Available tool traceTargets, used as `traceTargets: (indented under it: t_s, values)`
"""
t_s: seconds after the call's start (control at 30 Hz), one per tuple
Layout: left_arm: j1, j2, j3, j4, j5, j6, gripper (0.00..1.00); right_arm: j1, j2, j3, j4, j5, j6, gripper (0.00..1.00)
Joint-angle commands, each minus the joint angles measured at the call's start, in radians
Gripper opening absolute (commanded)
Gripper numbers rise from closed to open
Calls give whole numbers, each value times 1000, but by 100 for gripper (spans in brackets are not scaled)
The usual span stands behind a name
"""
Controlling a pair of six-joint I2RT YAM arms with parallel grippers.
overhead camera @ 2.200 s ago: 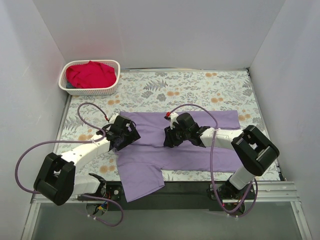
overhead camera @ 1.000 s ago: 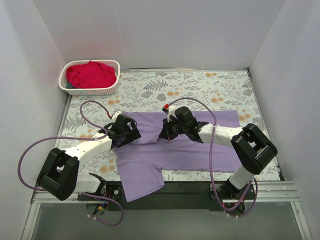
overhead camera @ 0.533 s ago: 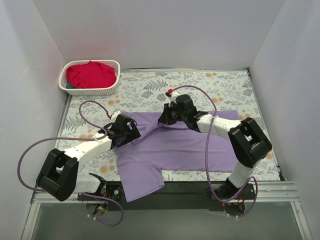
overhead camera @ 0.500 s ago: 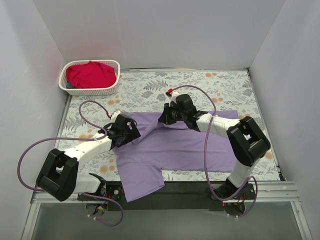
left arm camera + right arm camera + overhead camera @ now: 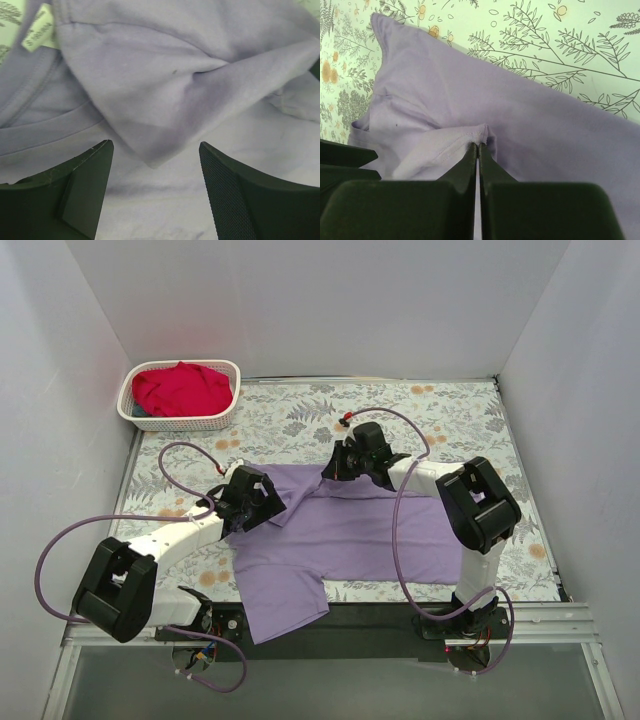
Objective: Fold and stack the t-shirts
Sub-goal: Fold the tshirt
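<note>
Table: the flower-printed cloth [image 5: 420, 415] covers it from the near edge to the back wall.
Lavender t-shirt [image 5: 370, 535]: it lies spread across the near half of the table. One part hangs over the near edge by my left base, and its far left corner is drawn up into a fold.
Basket [image 5: 130, 410]: white lattice, in the far left corner, well apart from the lavender t-shirt.
Red t-shirt [image 5: 182, 388]: bunched inside the basket, unfolded.
Right gripper [image 5: 478, 150]: my fingers are pressed together on a stitched hem of the lavender t-shirt, at its far edge near the middle of the table. The cloth puckers at my tips.
Left gripper [image 5: 155, 145]: my fingers stand wide apart above the shirt's left part. A pointed fold of cloth lies between them, and neither pad clamps it.
Neck label [image 5: 38, 31]: small and white, on the shirt beside the neck seam.
</note>
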Motion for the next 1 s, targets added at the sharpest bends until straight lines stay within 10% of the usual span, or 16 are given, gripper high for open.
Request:
traceTargets:
  t_s: [0.0, 0.97]
  values:
    - [4, -6, 9, 75, 63, -29, 64, 2, 16, 37, 25, -15, 15, 1]
    - [-65, 48, -16, 104, 8, -233, 59, 2, 11, 26, 26, -25, 3, 1]
